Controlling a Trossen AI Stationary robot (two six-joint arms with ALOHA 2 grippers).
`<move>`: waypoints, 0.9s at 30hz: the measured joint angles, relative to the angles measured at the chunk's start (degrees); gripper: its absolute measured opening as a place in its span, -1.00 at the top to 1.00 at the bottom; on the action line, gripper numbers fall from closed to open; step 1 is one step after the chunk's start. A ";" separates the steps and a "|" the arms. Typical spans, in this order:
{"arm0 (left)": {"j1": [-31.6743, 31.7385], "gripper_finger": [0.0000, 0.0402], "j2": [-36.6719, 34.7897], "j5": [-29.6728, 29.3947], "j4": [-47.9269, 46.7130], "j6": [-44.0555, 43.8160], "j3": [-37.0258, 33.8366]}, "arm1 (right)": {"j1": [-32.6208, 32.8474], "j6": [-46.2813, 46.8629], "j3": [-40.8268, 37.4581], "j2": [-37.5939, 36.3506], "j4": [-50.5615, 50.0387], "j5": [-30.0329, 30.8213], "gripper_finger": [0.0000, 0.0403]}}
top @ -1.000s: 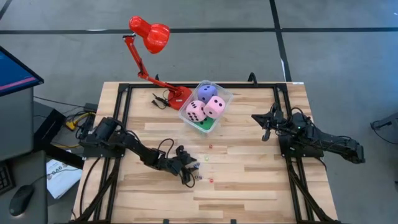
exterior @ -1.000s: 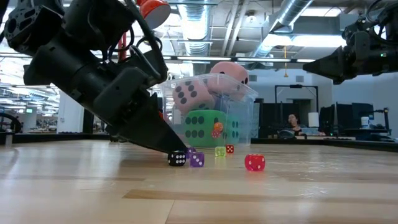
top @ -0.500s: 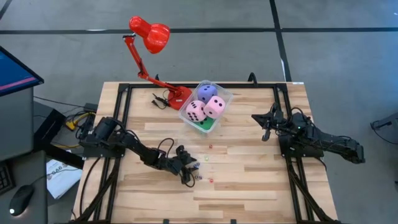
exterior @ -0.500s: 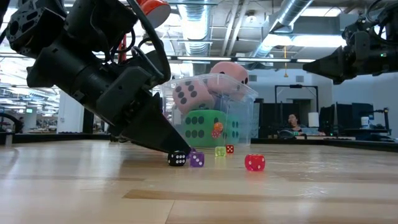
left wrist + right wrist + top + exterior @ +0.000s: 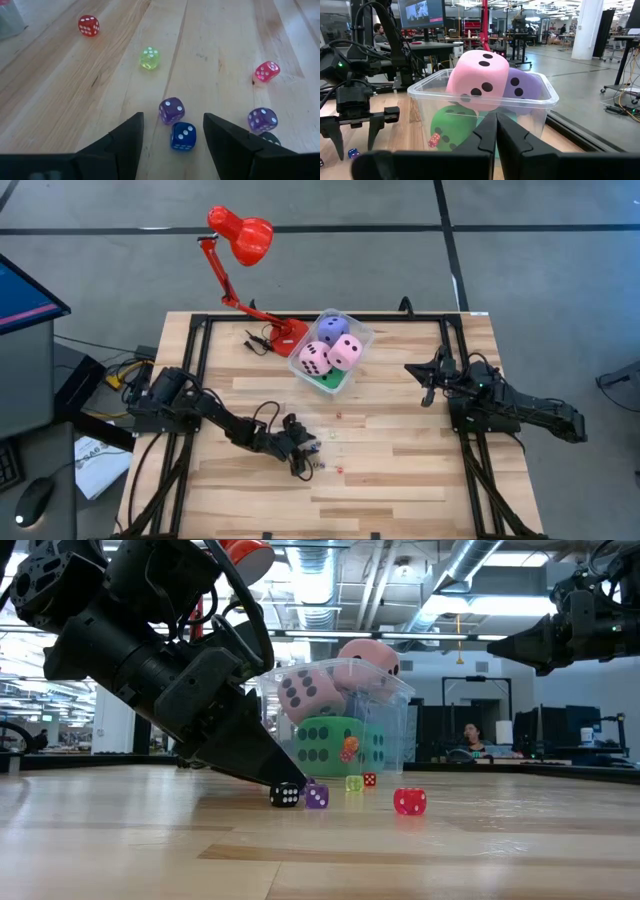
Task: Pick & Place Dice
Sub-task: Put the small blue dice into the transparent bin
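Wooden tabletop (image 5: 400, 480) carried everything: a clear tub (image 5: 352, 358) at the far centre holding big soft dice, and tiny dice scattered near the middle.

Left gripper (image 5: 172, 131) was down at the board with fingers spread, nothing held. A blue die (image 5: 183, 135) sat between the fingertips, with a purple die (image 5: 171, 110) just beyond it, nearly touching. Judgement: the step was closing on the blue die. To do it well, keep the fingertips low, centre on the blue one and close slowly so the purple neighbour isn't nipped or flicked.

More loose dice close by: a second purple die (image 5: 262, 119) and a dark die (image 5: 270, 138) beside one finger, a pink die (image 5: 266, 71), a yellow-green die (image 5: 150, 58) and a red die (image 5: 88, 25) farther off.

Right gripper (image 5: 428, 381) waited at the right side, raised off the table, fingers pressed together and empty.

Room: open board between the cluster and the tub, so the carry path looked clear. A red lamp (image 5: 240, 234) stood at the far edge, left of the tub. The cluster sat well in from all table edges.
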 joint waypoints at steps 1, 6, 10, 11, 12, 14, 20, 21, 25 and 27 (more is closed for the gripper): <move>0.01 0.02 -0.36 0.24 -0.53 0.01 0.00 | 0.00 0.00 0.00 0.00 0.00 0.02 0.96; -0.12 0.02 -2.53 1.15 -3.29 1.45 -0.22 | -0.02 0.00 0.00 0.00 0.00 0.02 0.96; -0.13 0.02 -5.13 1.09 -8.65 1.34 -0.22 | -0.02 0.00 0.00 -0.02 0.00 0.02 0.96; -0.13 0.02 -5.34 0.96 -9.54 1.32 -0.22 | -0.02 0.00 0.00 -0.02 0.00 0.01 0.96; -0.13 0.02 -5.56 0.92 -10.29 1.38 -0.22 | -0.01 0.00 0.00 -0.02 0.00 0.00 0.96; -0.11 0.02 -5.93 0.60 -10.50 1.36 -0.22 | -0.01 0.00 0.00 -0.02 0.00 0.01 0.96; -0.09 0.02 -5.93 0.11 -10.42 1.34 -0.20 | 0.00 0.00 0.00 -0.01 0.00 0.01 0.96; -0.09 0.02 -5.93 0.09 -10.35 1.35 -0.20 | 0.00 0.00 0.00 -0.02 0.01 0.02 0.96; -0.07 0.02 -5.93 0.07 -8.93 1.34 -0.17 | 0.00 0.00 0.00 -0.02 0.00 0.02 0.96; -0.04 0.02 -5.93 0.05 -8.51 1.34 -0.15 | 0.00 0.00 0.00 0.00 0.00 0.02 0.96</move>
